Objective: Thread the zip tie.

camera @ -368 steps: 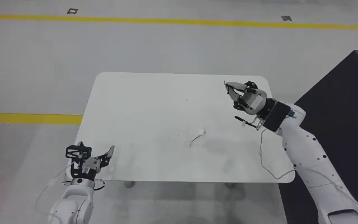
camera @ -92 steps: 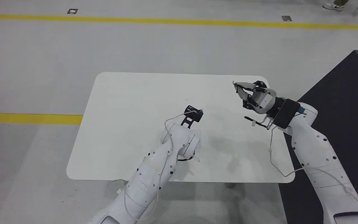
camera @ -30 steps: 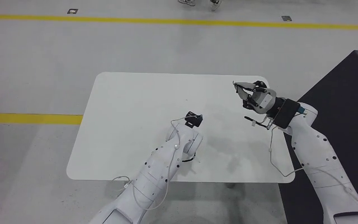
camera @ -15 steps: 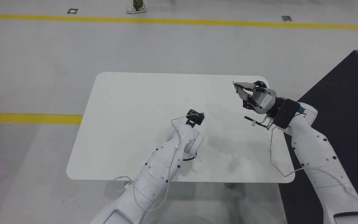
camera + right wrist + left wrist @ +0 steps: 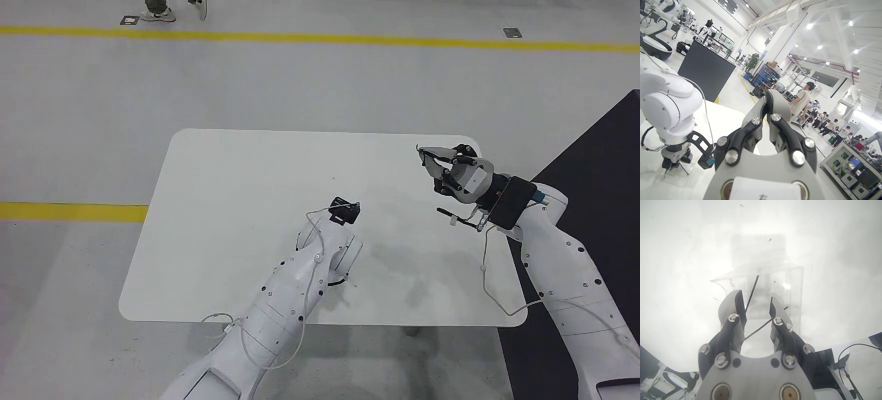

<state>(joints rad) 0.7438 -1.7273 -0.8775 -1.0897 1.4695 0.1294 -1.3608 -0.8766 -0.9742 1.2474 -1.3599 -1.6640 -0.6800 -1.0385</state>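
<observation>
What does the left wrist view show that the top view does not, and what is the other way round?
Left wrist view: the left gripper with its jaws apart, a thin black zip tie running between them, and a clear stand just beyond.
Top view: the right gripper near the far right corner of the table, the table's whole outline, and the yellow floor lines.
Both: the white table top, with the left arm over its middle.
</observation>
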